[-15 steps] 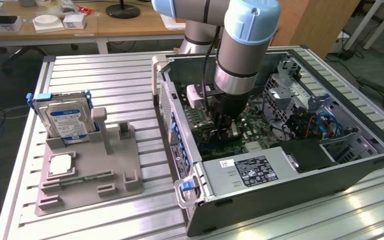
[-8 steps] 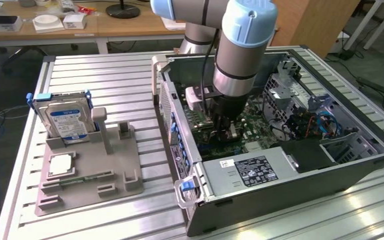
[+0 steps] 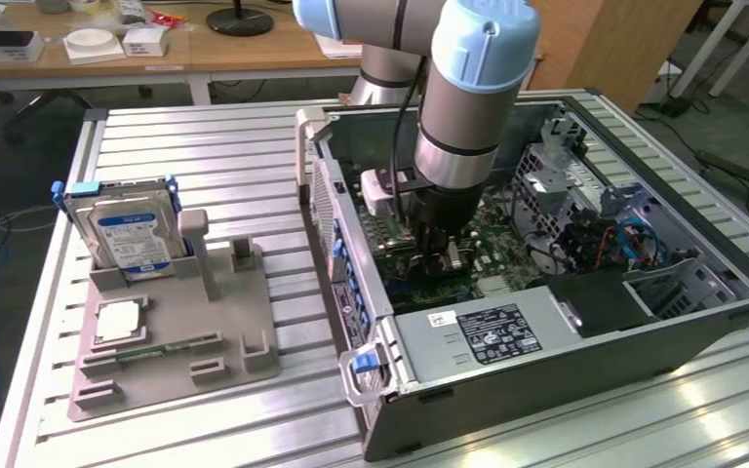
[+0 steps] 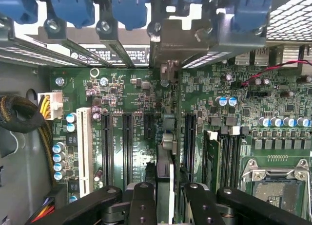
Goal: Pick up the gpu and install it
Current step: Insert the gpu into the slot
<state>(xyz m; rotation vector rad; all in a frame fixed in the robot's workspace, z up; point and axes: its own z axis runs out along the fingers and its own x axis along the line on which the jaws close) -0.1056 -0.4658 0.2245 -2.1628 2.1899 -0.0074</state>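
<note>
The gpu [image 4: 166, 135] appears edge-on in the wrist view as a thin dark card standing upright over the motherboard [image 4: 136, 93], between two black expansion slots. Its silver bracket [image 4: 170, 42] lies against the case's rear slot openings. My gripper [image 4: 168, 205] is shut on the card, one black finger [image 4: 142, 201] on each side of it. Whether the card's edge sits in a slot, I cannot tell. In the exterior view my gripper [image 3: 432, 252] reaches straight down into the open computer case [image 3: 544, 366], close to the board.
Long black slots [image 4: 107, 147], a white slot [image 4: 84, 152] and memory sticks [image 4: 210, 161] flank the card; a CPU socket [image 4: 278, 188] lies beyond. On the exterior view's left, a grey holder [image 3: 218, 341] carries a hard drive [image 3: 134, 239], a chip [image 3: 117, 320] and a memory stick [image 3: 167, 346].
</note>
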